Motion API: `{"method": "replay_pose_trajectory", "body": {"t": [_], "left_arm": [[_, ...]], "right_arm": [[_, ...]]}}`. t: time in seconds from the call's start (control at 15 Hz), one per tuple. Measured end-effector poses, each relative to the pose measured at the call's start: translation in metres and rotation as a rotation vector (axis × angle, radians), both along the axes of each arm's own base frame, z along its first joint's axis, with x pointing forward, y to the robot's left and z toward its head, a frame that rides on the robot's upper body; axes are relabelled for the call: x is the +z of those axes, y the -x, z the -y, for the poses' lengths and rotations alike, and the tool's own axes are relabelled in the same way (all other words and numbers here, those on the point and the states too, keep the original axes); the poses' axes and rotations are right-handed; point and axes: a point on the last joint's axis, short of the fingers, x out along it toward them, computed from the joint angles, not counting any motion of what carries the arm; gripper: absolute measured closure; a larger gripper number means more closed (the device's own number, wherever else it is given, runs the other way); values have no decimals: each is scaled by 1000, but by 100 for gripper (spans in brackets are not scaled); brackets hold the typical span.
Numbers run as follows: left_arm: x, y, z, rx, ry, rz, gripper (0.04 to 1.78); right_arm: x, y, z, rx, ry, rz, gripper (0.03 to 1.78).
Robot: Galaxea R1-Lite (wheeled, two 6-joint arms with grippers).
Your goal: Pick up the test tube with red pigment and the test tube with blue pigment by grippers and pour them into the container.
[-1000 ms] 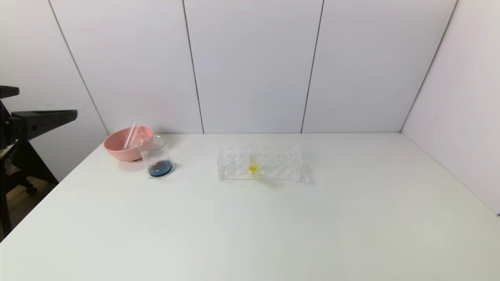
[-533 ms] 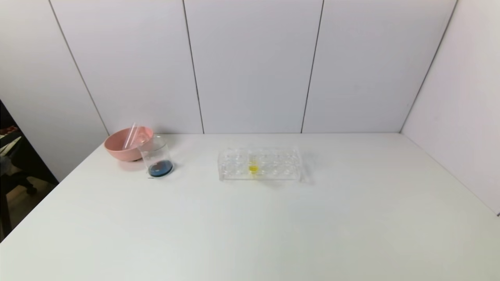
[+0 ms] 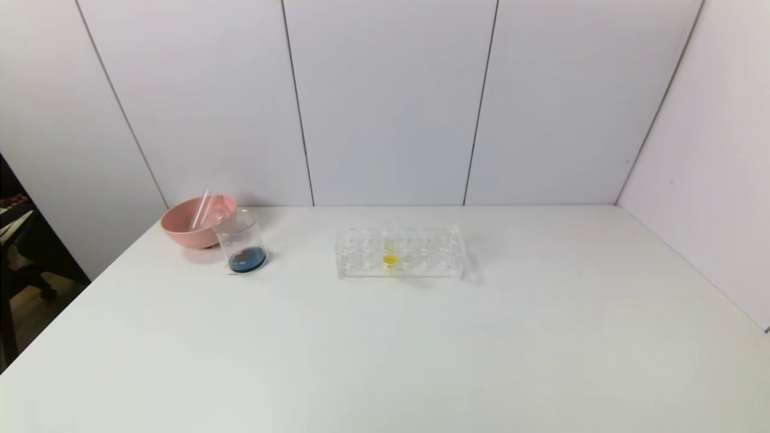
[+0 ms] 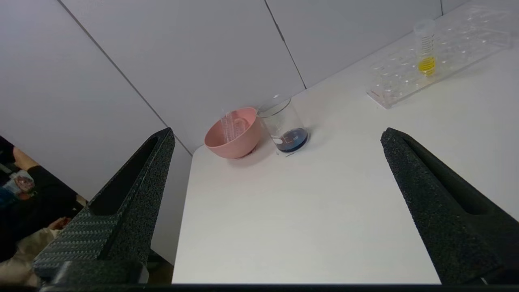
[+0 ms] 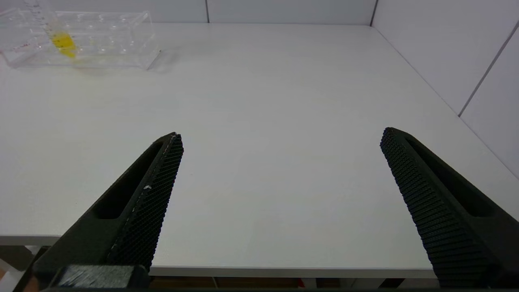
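Pink bowl [image 3: 194, 227] at left of the head frame holds clear empty tubes [image 3: 202, 210] leaning upper right. Container [image 3: 242, 243] touches it, upright, dark blue liquid inside. Rack [image 3: 400, 252] at centre holds one upright yellow tube [image 3: 390, 250]. Left gripper [image 4: 275, 138] and right gripper [image 5: 279, 138] stand spread apart and empty, well short of the container.

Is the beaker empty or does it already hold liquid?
It holds liquid: a shallow dark blue layer covers the bottom of the beaker, which stands upright beside the pink bowl.
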Motion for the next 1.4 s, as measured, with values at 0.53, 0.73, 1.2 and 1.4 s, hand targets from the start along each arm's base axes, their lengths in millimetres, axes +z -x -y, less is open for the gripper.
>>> {"method": "replay_pose_trajectory", "body": {"t": [0.53, 0.73, 1.2, 1.4], "left_arm": [[-100, -5, -1, -22, -14, 10, 4], [-108, -6, -2, 23, 87, -35, 4], [-123, -7, -6, 162, 414, -184, 4], [-123, -7, -6, 166, 440, -189, 4]], "right_arm": [[0, 0, 0, 0, 0, 0, 4], [0, 0, 0, 0, 0, 0, 4], [0, 0, 0, 0, 0, 0, 4], [0, 0, 0, 0, 0, 0, 4]]}}
